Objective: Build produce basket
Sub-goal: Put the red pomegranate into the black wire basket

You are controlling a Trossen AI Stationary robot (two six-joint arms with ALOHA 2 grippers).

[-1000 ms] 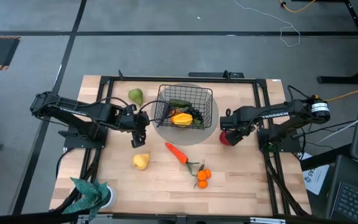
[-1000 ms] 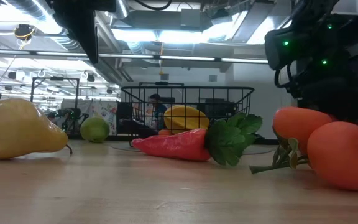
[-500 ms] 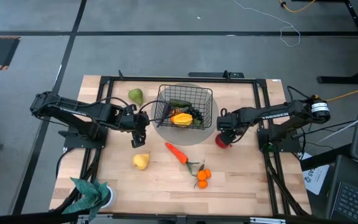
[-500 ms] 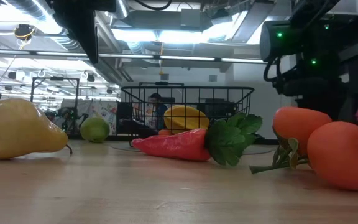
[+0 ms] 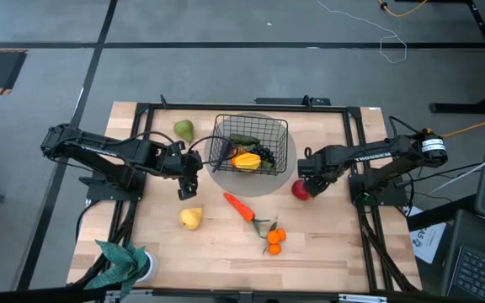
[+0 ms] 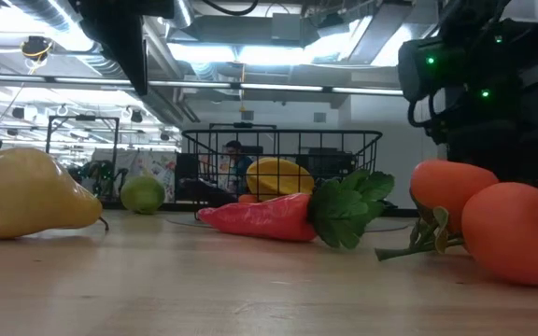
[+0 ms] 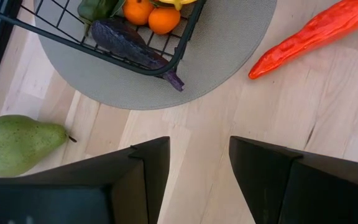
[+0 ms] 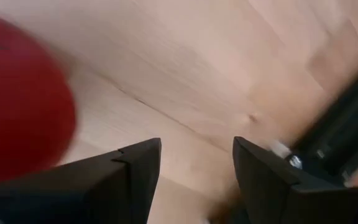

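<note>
The black wire basket stands on a grey round mat and holds a yellow fruit, dark grapes and a dark green vegetable. A green pear, a yellow pear, a carrot and three oranges lie on the table. My right gripper is open and points down at bare wood, with the red fruit just outside one finger. My left gripper hangs open above the table, left of the mat. My right gripper stands right beside the red fruit, which lies on the table outside its open fingers. I cannot tell whether the finger's outer side touches it.
A teal leafy plant stands at the near left corner. Black frame rails run along the table's sides and far edge. Bare wood lies between the carrot and the near edge.
My right gripper has swung a little toward the table's left and come back, staying open. The red fruit, partly under the gripper before, now lies slightly further left and shows more fully.
</note>
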